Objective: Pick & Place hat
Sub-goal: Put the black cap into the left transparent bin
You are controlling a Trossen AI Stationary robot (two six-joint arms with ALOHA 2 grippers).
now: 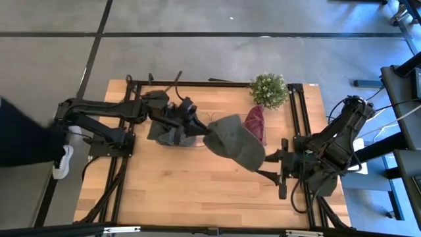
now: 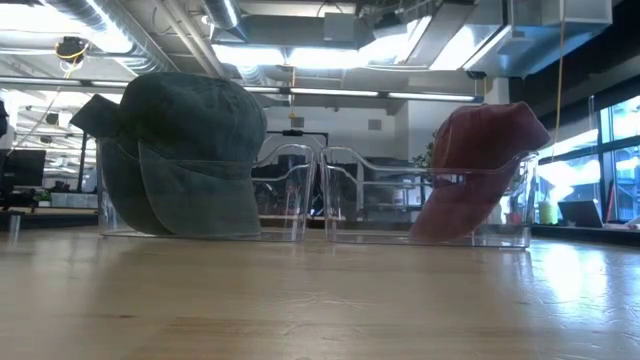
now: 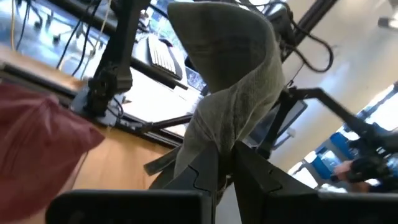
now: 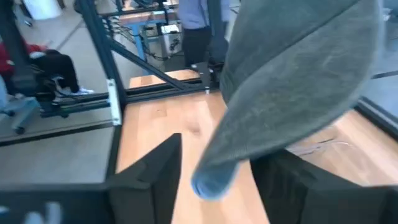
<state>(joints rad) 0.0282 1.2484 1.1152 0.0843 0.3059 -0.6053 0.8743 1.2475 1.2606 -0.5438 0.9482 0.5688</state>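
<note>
A grey-green hat (image 1: 235, 141) hangs in the air over the table's middle, held by my left gripper (image 1: 202, 128), which reaches in from the left and is shut on it. My right gripper (image 1: 272, 167) waits open at the hat's right side. In the right wrist view the hat's brim (image 4: 214, 177) stands between the right gripper's spread fingers (image 4: 152, 171); whether it touches them I cannot tell. A dark hat (image 2: 185, 150) sits in a clear bin (image 2: 290, 190). A red hat (image 2: 480, 165) sits in a second clear bin (image 2: 350, 200). My left gripper (image 3: 227, 165) pinches a bunched fold of the grey-green hat's cloth (image 3: 217, 134) between its two fingers. The fingers come level from the table's left. The hat stands out beyond the fingertips, lifted clear of the table.
A potted plant (image 1: 270, 89) stands at the far edge, right of centre. The two clear bins with hats (image 1: 168, 135) (image 1: 255, 124) sit side by side at the far middle. Bare wooden tabletop (image 1: 191, 187) lies toward the near edge. A person's shoe (image 1: 62, 161) shows left of the table.
</note>
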